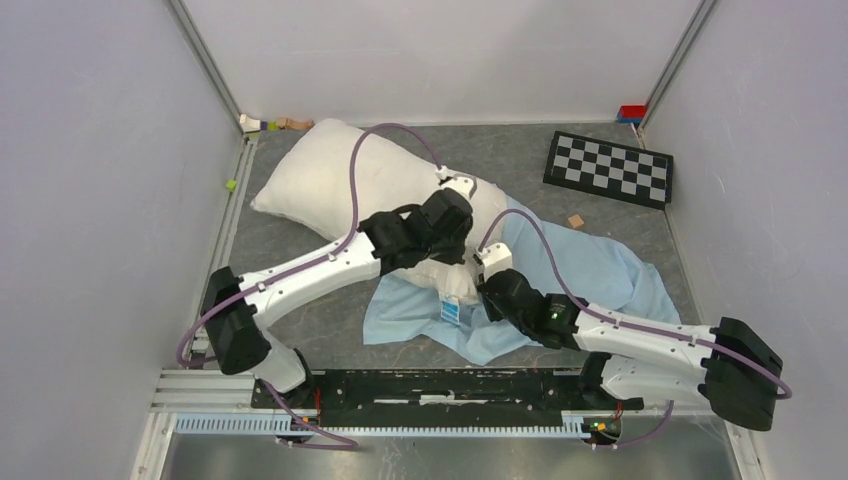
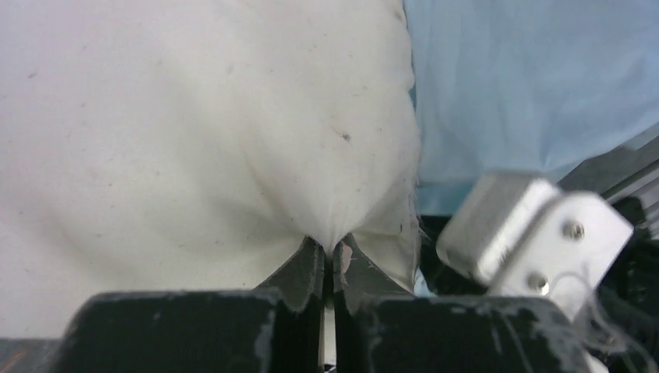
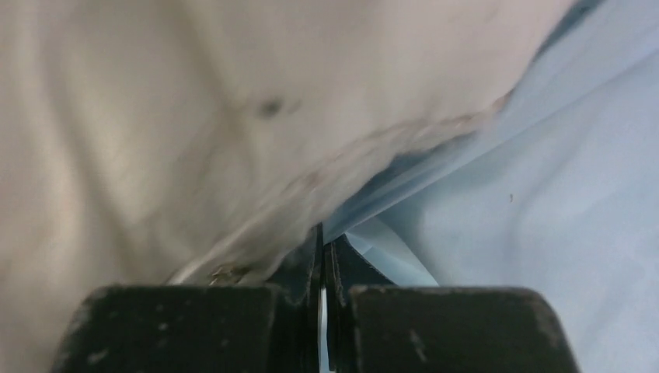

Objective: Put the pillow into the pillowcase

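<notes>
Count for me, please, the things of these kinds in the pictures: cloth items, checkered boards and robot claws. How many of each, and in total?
Cloth items: 2, the pillow and the pillowcase
Checkered boards: 1, the checkered board
Robot claws: 2, the left claw shut on the pillow, the right claw shut on the pillowcase
Total: 5

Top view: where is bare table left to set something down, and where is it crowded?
Bare table lies between the pillow and the checkerboard, and left of the pillowcase, between the left arm and the front rail. The middle is crowded: the right arm meets the left over pillow and pillowcase.
</notes>
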You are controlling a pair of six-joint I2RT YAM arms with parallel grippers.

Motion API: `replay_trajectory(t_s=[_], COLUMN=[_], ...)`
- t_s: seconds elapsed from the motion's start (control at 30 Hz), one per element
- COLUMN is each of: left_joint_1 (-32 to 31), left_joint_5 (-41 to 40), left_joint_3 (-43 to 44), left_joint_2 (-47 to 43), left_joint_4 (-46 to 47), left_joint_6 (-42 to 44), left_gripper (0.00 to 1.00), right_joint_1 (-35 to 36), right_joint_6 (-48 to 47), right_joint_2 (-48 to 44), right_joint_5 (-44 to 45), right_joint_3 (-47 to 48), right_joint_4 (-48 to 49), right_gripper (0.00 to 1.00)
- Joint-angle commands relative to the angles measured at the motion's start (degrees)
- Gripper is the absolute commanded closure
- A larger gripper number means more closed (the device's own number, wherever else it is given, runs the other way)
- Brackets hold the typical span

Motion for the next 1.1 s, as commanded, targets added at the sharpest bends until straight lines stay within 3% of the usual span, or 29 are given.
replay_trajectory(t_s=[0.0,0.17,0.23,0.53,0.67,0.8,0.93,1.0,1.07], left_joint_1=[3.9,7.6,7.8,7.6,6.1,3.0,0.2,-0.7,-1.4], left_joint_5=[8.2,14.7,15.8,13.2,12.3,11.7,13.3,14.0,13.8], left_joint_3=[-0.1,-13.5,-15.5,-17.4,-16.3,-18.0,-24.0,-27.2,-29.2], left_joint_2=[2.0,6.6,9.3,16.0,17.4,15.3,10.7,7.0,3.6], left_joint_4=[14.9,37.9,42.6,40.9,36.8,35.1,35.0,34.8,32.4], left_joint_6=[-7.6,-18.3,-20.0,-22.4,-22.6,-23.3,-26.0,-26.8,-26.8], left_gripper=[0.98,0.98,0.98,0.98,0.98,0.98,0.98,0.98,0.97], right_joint_1=[2.6,3.0,3.0,3.0,3.0,1.9,-2.4,-3.7,-4.2], right_joint_6=[-1.4,-4.4,-6.2,-8.7,-8.9,-6.0,-4.1,-4.6,-5.6], right_joint_2=[-4.2,-11.5,-13.8,-21.1,-19.7,-15.3,-13.7,-13.7,-13.9], right_joint_5=[-5.7,-16.4,-21.8,-34.3,-29.5,-12.9,-9.2,-9.1,-9.3], right_joint_3=[-2.2,-2.0,-0.7,4.3,6.7,8.9,8.0,8.2,9.1], right_joint_4=[4.8,6.4,6.0,7.2,4.2,-4.4,-3.7,-2.9,-2.9], right_gripper=[1.00,1.00,1.00,1.00,1.00,1.00,1.00,0.94,0.79])
